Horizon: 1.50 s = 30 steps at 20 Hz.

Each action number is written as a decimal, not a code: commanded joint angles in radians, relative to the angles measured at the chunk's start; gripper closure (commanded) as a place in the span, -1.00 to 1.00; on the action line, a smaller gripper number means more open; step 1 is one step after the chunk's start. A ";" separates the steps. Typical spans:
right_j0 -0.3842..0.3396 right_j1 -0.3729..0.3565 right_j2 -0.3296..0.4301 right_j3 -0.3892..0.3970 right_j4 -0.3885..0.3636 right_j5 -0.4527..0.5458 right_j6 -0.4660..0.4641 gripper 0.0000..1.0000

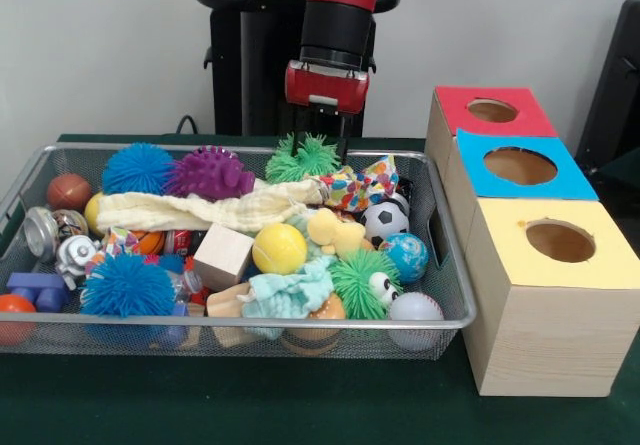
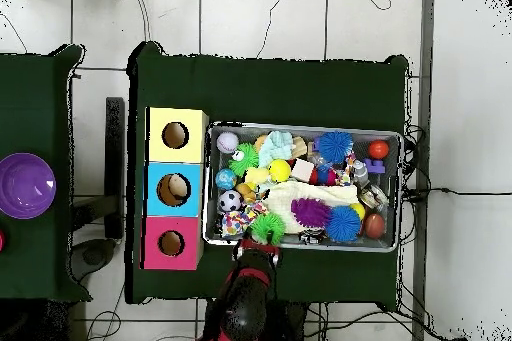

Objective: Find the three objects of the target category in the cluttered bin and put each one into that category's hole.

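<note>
While the arm hangs over the bin's (image 1: 452,317) robot-side rim, the pincer (image 1: 320,140) sits just above a green spiky ball (image 1: 305,157) at that edge; its fingers reach down just behind the ball, wide open, though I cannot tell whether it is holding anything.

The bin takes up the middle of the green counter (image 1: 250,405). Three wooden boxes stand in a row touching one short end of it. The hole (image 1: 560,241) in the yellow-topped box (image 1: 555,305) is nearest the counter edge away from the robot. The blue-topped box (image 1: 520,165) is in the middle and the red-topped box (image 1: 490,110) is closest to the robot's edge.

Only two dotted fabric pieces are visible:
- dotted fabric piece one (image 1: 362,185): on top of the pile, near the bin's robot-side rim at the box end, just beside the green spiky ball and touching the soccer ball (image 1: 383,221).
- dotted fabric piece two (image 1: 118,240): toward the other short end, mostly buried, just beside the blue spiky ball (image 1: 128,285).

Other clutter: cream waffle cloth (image 1: 200,208) stretched across the middle, mint cloth (image 1: 290,293) near the rim away from the robot, yellow ball (image 1: 279,248), wooden cube (image 1: 224,255), purple spiky ball (image 1: 208,173).

In the overhead view a purple bowl (image 2: 25,185) sits on a separate counter (image 2: 40,257) beyond the boxes.
</note>
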 commanded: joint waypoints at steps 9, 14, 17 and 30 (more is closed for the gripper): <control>-0.029 0.029 0.107 -0.053 0.031 0.144 -0.102 -1.00; -0.029 0.029 0.095 -0.046 0.031 0.144 -0.112 -1.00; -0.013 0.040 0.087 -0.035 0.022 0.149 -0.094 -1.00; 0.001 0.054 0.064 -0.061 -0.002 0.118 -0.040 -1.00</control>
